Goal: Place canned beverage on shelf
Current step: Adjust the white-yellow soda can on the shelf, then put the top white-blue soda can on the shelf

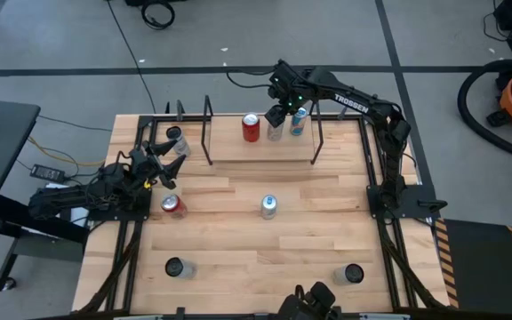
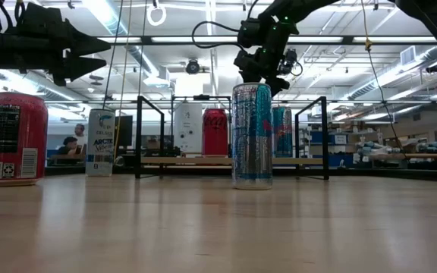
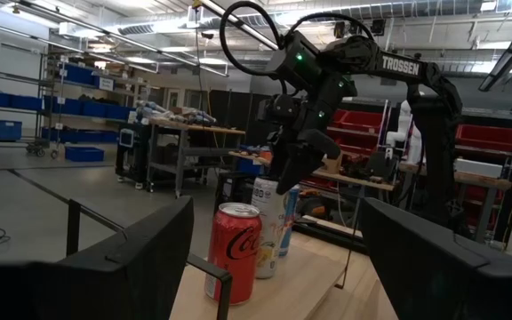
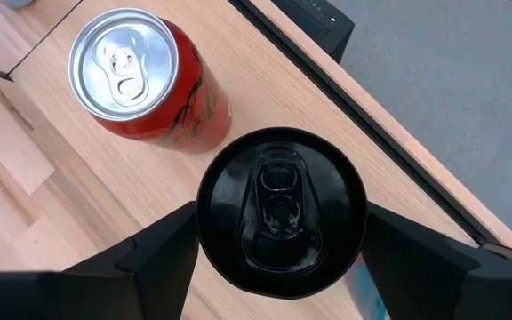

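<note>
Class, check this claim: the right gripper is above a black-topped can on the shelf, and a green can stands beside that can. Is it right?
Not quite. The neighbouring can is red, not green, as the right wrist view shows. The rest holds: the right gripper is above the black-topped can on the shelf.

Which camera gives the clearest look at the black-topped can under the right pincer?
The right wrist view: the black-topped can fills it from above, standing on the shelf between the right pincer fingers. The high view shows it small under the arm, the left wrist view its side behind a red can, and the low view hides it.
</note>
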Available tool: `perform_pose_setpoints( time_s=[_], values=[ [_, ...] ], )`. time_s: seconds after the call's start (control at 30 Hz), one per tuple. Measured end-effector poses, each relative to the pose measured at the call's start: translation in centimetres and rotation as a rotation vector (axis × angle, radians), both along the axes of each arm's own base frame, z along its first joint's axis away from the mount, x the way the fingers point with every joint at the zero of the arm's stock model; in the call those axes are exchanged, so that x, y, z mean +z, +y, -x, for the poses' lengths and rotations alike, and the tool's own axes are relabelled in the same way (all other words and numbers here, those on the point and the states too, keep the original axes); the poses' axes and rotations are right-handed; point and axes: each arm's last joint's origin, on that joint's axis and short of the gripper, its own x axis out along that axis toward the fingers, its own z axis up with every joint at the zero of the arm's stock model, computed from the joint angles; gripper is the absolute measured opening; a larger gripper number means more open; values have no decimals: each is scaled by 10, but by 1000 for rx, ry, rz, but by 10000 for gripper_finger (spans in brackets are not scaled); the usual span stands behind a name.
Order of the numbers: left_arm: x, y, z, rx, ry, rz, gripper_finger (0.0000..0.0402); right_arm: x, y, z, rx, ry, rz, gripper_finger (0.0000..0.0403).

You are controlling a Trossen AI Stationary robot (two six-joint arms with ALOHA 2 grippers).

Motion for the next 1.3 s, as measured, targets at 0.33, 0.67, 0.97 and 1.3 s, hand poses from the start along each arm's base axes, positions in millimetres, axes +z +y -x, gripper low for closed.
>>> perform_pose_setpoints(
  time_s=[0.33, 0.67, 0.97, 1.3],
  values=[
    [0, 0, 0, 0, 0, 1, 321, 0, 0, 0, 6, -1, 5, 303],
    [0, 0, 0, -1, 0, 1, 321, 1, -1, 1, 16, 2, 14, 317],
    [0, 0, 0, 0, 1, 0, 321, 22, -1, 2, 42, -55, 48, 318],
    [0, 0, 0, 0, 0, 0, 321, 59, 16, -5, 219, -218, 26, 319]
  ],
)
